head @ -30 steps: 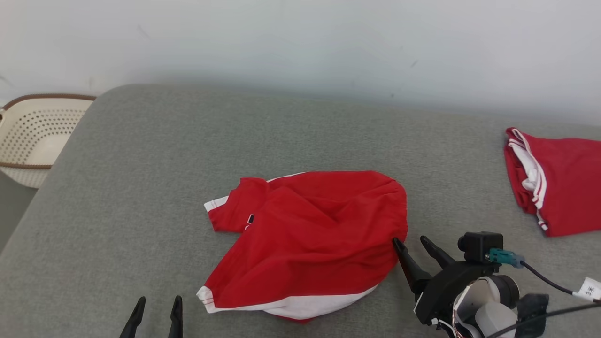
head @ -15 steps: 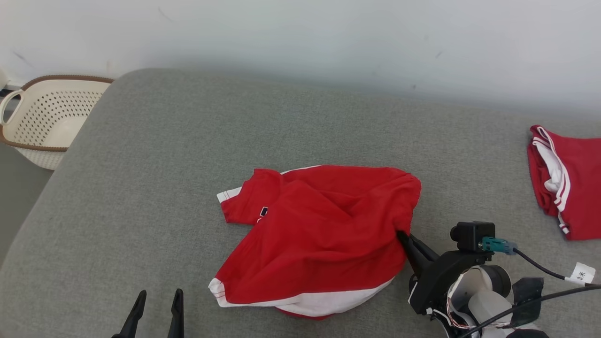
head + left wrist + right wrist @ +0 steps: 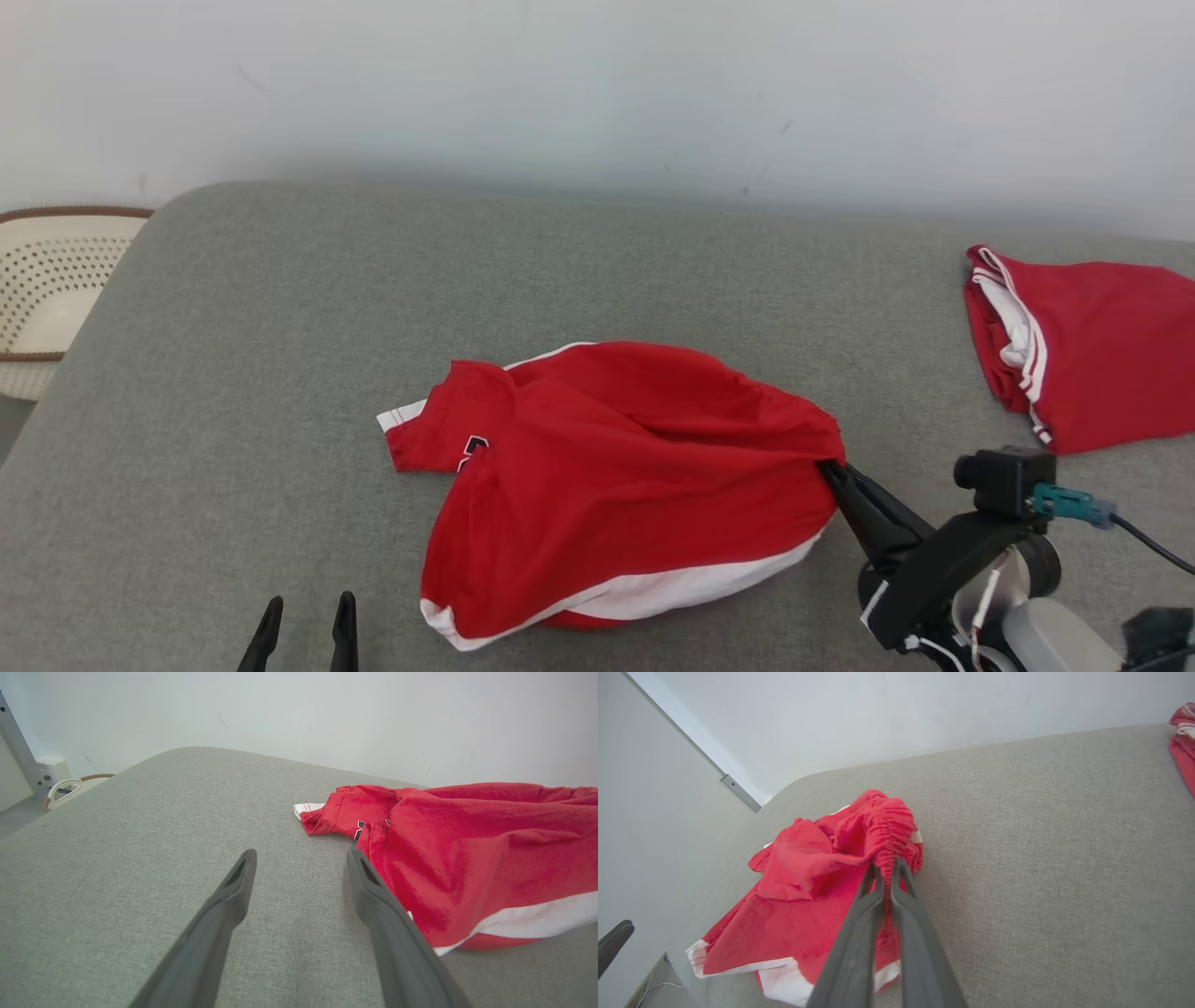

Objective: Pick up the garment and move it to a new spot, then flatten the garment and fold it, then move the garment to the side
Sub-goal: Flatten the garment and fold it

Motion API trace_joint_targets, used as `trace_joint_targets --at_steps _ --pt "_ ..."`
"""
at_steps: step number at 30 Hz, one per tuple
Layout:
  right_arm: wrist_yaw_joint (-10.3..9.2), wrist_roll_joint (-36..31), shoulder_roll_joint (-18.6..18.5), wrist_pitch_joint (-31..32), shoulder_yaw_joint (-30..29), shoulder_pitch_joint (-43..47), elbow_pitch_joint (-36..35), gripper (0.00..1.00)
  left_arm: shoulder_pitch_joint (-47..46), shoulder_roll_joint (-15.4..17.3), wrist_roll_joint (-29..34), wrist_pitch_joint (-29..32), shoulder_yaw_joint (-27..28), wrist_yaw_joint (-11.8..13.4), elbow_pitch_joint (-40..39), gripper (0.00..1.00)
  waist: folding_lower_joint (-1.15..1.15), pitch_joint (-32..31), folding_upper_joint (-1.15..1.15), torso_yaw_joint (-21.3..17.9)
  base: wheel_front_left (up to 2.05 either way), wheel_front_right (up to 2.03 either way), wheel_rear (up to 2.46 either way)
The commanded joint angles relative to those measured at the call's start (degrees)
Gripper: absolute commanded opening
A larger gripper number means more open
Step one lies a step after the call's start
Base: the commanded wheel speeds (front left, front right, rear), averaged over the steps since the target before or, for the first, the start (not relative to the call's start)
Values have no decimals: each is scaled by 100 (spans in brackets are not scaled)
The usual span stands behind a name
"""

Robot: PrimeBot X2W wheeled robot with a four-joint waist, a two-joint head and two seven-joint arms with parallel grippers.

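Where it lies crumpled at the middle of the grey bench (image 3: 280,373), the red garment (image 3: 616,476) stretches mostly left to right. Its gathered edge points right and a white-striped corner points left. It is bright red, with a broad white band along the near hem and a small dark mark near the left end. The right claw (image 3: 834,469) reaches in low from the lower right, fingers pinched tight on the gathered edge. The left claw (image 3: 303,625) hovers at the near left, fingers spread, holding nothing, apart from the cloth.
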Motion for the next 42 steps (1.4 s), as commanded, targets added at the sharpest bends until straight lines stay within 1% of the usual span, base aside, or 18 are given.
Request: trace_joint_targets --at_steps 1,6,9,14,16,19,22,25,27,34,38,42 --pt "-4 -11 -47 65 -71 115 -135 0 90 -7 42 -22 31 -12 11 100 0 -57 0 -86 0 0 0" --pt "-4 -172 -170 627 -603 739 -1026 0 149 -82 95 -22 96 -85 54 100 0 -139 0 -140 0 0 0" --pt "-5 -303 -159 1032 -963 1122 -1540 0 182 -119 116 -23 136 -129 80 100 0 -190 0 -146 0 0 0" --pt "-5 -478 73 1663 -1465 1583 -2299 0 247 -196 169 -23 212 -192 103 100 0 -260 0 -139 0 0 0" --pt "-5 -651 136 1845 -1580 1656 -2415 0 251 -243 197 -23 216 -204 112 100 0 -279 0 -122 0 0 0" --pt "-4 -833 344 1985 -1606 1573 -2405 0 238 -275 233 -23 235 -245 134 100 0 -311 0 -88 0 0 0" --pt "-4 -970 494 1987 -1578 1380 -2181 0 225 -312 279 -23 241 -288 141 100 0 -343 0 -31 0 0 0" --pt "-5 -1064 559 1870 -1503 1101 -1765 0 221 -325 292 -23 236 -322 163 100 0 -360 0 37 0 0 0" --pt "-5 -1227 540 1742 -1433 852 -1406 0 199 -347 298 -23 225 -343 189 100 0 -363 0 94 0 0 0" --pt "-4 -1217 757 1232 -1149 34 -71 0 130 -411 362 -23 189 -414 236 100 0 -343 0 277 0 0 0" --pt "-4 -1497 776 917 -931 -441 761 0 89 -445 397 -23 147 -449 275 100 0 -317 0 387 0 0 0" --pt "-5 -1641 869 641 -700 -802 1487 0 66 -464 420 -23 140 -490 310 100 0 -307 0 459 0 0 0"
